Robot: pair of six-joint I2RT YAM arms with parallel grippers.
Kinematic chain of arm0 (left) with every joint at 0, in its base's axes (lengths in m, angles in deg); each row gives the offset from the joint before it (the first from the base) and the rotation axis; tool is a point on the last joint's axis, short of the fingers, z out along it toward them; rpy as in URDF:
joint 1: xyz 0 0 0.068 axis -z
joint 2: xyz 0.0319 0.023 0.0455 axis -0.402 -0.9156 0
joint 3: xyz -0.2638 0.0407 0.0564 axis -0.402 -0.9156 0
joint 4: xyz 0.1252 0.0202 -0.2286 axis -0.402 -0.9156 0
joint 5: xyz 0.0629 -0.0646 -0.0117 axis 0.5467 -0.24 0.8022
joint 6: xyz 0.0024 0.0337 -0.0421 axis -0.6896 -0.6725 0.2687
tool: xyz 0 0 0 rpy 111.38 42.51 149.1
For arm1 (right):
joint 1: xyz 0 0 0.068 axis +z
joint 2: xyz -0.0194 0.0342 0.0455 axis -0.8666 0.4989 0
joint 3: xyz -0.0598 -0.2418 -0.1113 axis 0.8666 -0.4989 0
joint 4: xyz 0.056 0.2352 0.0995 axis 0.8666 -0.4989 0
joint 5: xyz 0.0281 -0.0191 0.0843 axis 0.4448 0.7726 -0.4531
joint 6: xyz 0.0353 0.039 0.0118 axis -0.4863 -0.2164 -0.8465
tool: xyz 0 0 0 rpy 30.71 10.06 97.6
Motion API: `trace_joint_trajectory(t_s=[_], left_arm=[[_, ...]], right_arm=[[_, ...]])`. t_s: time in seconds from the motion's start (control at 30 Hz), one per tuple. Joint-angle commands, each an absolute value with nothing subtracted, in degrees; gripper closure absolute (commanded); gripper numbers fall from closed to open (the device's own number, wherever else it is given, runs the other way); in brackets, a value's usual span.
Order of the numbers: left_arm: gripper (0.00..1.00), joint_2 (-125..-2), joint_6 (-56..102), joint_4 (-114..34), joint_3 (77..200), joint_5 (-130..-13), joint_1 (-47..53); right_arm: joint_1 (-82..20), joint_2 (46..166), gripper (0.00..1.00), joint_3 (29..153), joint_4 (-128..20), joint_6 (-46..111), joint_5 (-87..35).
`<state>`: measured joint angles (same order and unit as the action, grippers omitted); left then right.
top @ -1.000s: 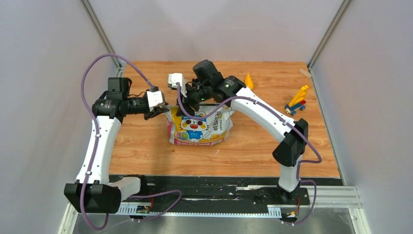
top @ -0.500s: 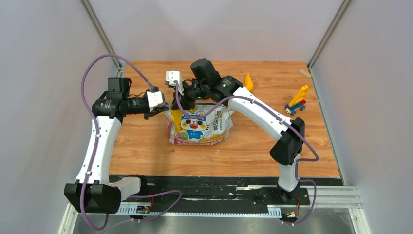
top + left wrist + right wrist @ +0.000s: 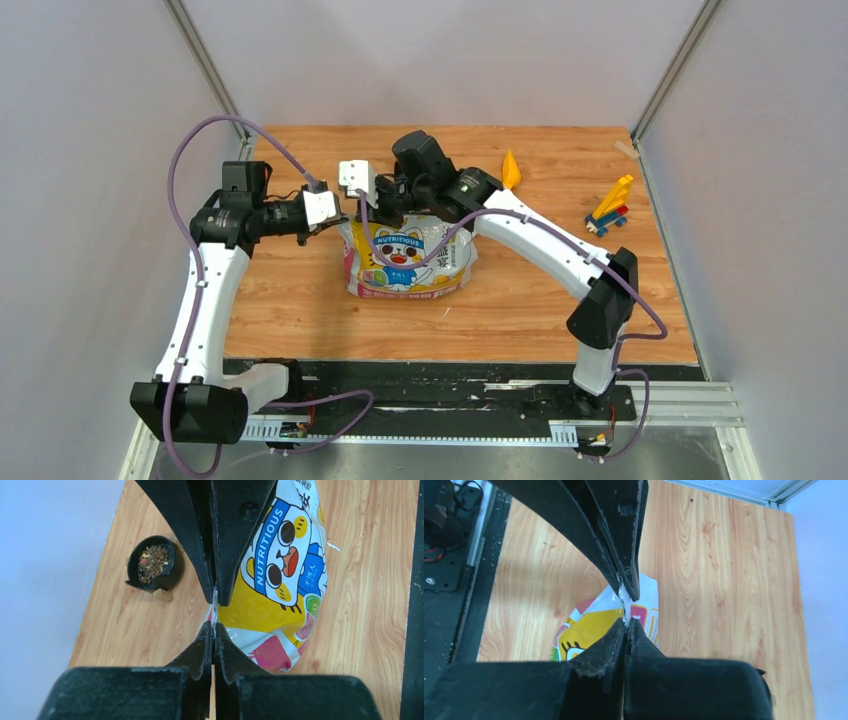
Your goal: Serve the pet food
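The pet food (image 3: 152,563), small brown kibble, lies in a black bowl (image 3: 134,570) on the wood table left of the bag in the left wrist view; the top view does not show it. The glossy cartoon-printed bag (image 3: 408,258) stands mid-table, its front facing the arms. My left gripper (image 3: 340,214) is shut on the bag's upper left edge (image 3: 215,612). My right gripper (image 3: 386,208) is shut on the bag's top edge close beside it (image 3: 625,611). The bag (image 3: 591,630) hangs below the jaws.
A yellow scoop (image 3: 511,168) lies at the back of the table, right of the right arm. A yellow, blue and red toy (image 3: 610,211) sits at the right edge. A small tan bit (image 3: 162,595) lies by the bowl. Grey walls close in left and right.
My right gripper has shut on the bag's top beside the left gripper. The purple cable has sagged lower and no longer covers the bag's blue "NUTRITIOUS" band. The left gripper has hardly moved.
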<state>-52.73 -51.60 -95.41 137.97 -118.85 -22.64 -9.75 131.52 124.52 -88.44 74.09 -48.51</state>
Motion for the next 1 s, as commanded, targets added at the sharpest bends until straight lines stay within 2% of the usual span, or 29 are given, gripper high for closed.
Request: trace_joint_trajectory(t_s=[0.0, 0.97], left_arm=[[1.0, -50.18, -52.84, -93.58, 137.53, -117.09, -23.53], [1.0, -51.58, -53.95, -94.84, 138.84, -117.29, -25.69]], right_arm=[[-13.21, 125.77, 1.0, 121.83, -95.34, 79.78, -39.62], [-26.02, 103.01, 1.0, 99.63, -104.08, 78.61, -21.13]])
